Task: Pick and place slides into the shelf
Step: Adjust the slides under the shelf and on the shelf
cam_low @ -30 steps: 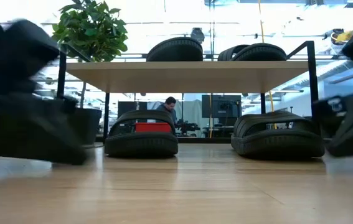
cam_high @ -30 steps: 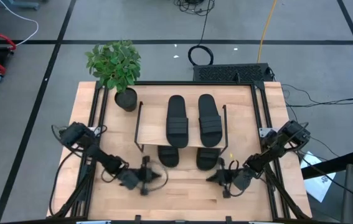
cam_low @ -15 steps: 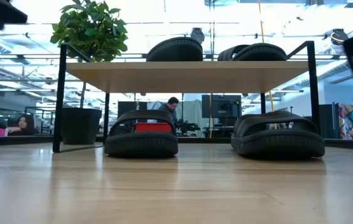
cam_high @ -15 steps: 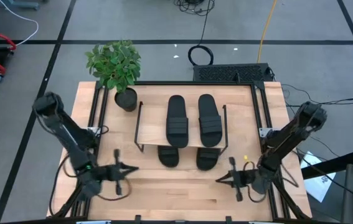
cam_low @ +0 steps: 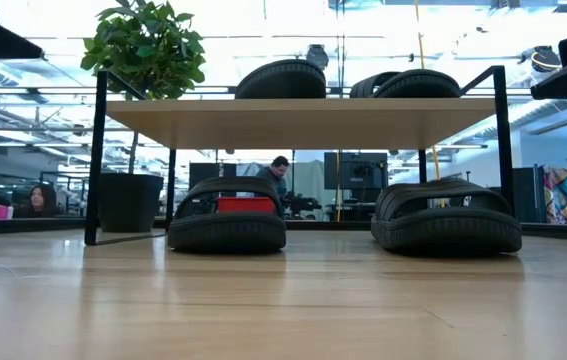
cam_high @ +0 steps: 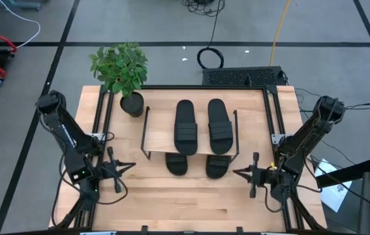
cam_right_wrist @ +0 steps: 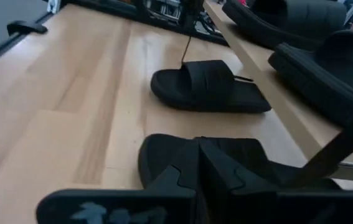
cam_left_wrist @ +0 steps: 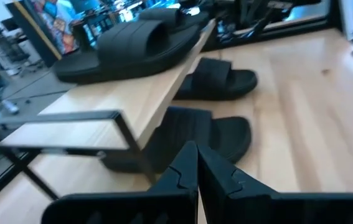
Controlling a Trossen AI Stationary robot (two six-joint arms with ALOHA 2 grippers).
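High view shows all four black ribbed-strap slide sandals already at the low shelf (cam_high: 158,138), a light wooden board on a thin black wire frame standing at the middle of the pale wooden worktop (cam_high: 185,199): two slides lie side by side on the top board — the left one (cam_high: 185,123) and the right one (cam_high: 218,121) — and two more sit on the worktop under its front edge, toes poking out, one on the left (cam_high: 177,163) and one on the right (cam_high: 216,166). By this layout the placing looks finished. These slides look like moulded foam or rubber — light, springy, a little grippy rather than slick, and not fragile; I judge the wide arched strap the best hold, pinched across its crown, since the oval sole is broad and would flex or slip between narrow fingers. Near the worktop's front left corner, the left gripper (cam_high: 121,171) has its jaws clenched on nothing, and the right gripper (cam_high: 245,174), toward the front right corner, is likewise clenched and empty; both point inward at the shelf, well apart from any slide. A potted green plant (cam_high: 121,68) stands by the back left corner.
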